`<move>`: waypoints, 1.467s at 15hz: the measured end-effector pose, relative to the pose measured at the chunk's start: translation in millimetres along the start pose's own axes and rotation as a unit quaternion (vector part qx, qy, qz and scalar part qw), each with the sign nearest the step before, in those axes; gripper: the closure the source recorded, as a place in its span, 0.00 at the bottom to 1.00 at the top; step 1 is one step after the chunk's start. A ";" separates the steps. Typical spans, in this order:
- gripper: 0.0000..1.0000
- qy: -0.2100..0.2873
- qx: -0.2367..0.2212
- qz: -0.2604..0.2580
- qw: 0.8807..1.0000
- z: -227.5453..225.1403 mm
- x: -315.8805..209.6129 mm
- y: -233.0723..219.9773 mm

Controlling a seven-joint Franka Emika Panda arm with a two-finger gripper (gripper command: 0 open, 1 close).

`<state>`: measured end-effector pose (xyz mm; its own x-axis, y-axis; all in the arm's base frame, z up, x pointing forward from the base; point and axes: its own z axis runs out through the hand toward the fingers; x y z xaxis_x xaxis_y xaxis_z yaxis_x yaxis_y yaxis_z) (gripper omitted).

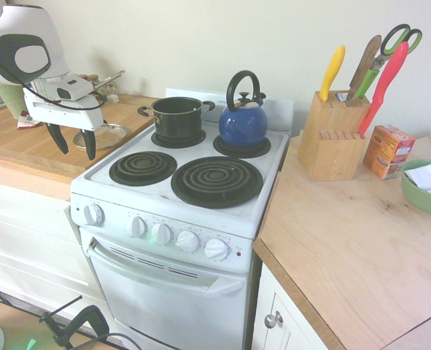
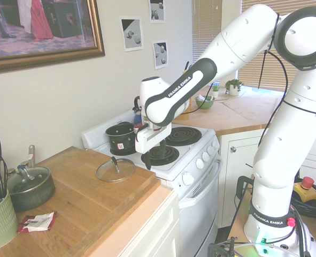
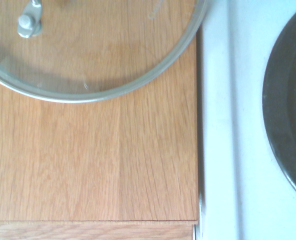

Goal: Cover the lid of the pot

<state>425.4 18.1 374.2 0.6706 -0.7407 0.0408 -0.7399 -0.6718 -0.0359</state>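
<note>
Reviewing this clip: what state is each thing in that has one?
Claw: open, holding nothing.
Glass lid: lying on the wooden counter, off the pot.
Pot: uncovered, on a rear burner.
Blue kettle: on the other rear burner, handle upright.
Saucepan: lid on.
Oven door: closed.

Glass lid on the worktop, open pot on the stove.
The round, clear lid (image 2: 124,171) with its silver metal rim lies flat on the wooden worktop (image 2: 75,184), handle side up, near the edge beside the stove (image 1: 160,188); in the first exterior view it is left of the pot (image 1: 177,120). The dark, round pot stands upright and uncovered on the far left burner (image 1: 161,143), two small loop handles at its sides.
</note>
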 end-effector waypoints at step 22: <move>0.00 0.050 0.063 0.269 0.960 4.9 51.3 -180.0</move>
<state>593.3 101.0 377.8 0.1803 -0.9806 0.0770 -0.9610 -0.1923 -0.1989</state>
